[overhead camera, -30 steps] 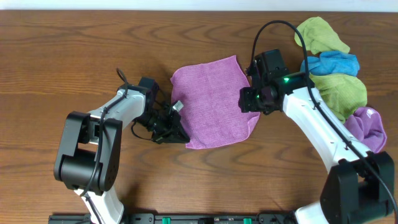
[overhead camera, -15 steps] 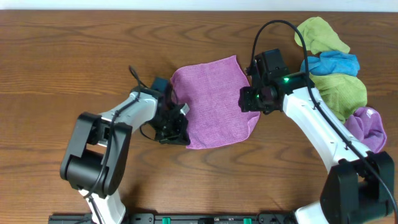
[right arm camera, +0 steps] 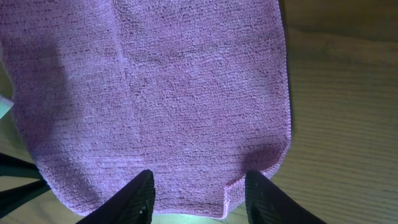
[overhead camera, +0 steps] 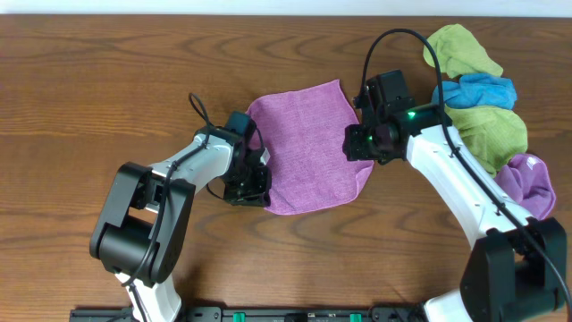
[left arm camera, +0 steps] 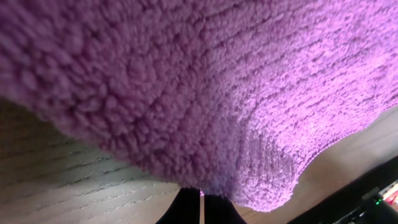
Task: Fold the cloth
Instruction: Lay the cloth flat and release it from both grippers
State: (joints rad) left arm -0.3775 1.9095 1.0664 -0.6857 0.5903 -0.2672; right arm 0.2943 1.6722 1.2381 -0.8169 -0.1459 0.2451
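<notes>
One wooden bench (overhead camera: pixel 89 72) carries everything. The pinkish-purple cloth (overhead camera: pixel 308 143) lies spread near mid-bench. It is roughly square, turned a little askew, with no fold in it yet. A heap of other cloths (overhead camera: pixel 483 125), green, blue and violet, sits at the far right, apart from it and not in play.

The left arm (overhead camera: pixel 192 159) comes in from the cloth's left side, the right arm (overhead camera: pixel 447 165) from its right. The cloth lies between the two, each arm at its own edge, neither clearly nearer.

The left pincer (overhead camera: pixel 254 184) is at the near-left corner. Its wrist view shows two dark fingers (left arm camera: pixel 186 211) pressed together, with the hem coming out between them and the cloth raised off the wood there. By my reading it is closed on the cloth.

The right pincer (overhead camera: pixel 359 143) is above the right edge, toward the near-right corner. In its wrist view the fingers (right arm camera: pixel 142 196) stand wide apart and hover well above the cloth with nothing pinched. The cloth runs away ahead of them toward the left arm.

Key relation: the left side is gripped, the right side not yet reached. Judgement: the right pincer needs to go down to the hem and close on it before an edge can be carried across.

A small white part of the left pincer shows at the left margin of the right wrist view, just beside the cloth's edge.
</notes>
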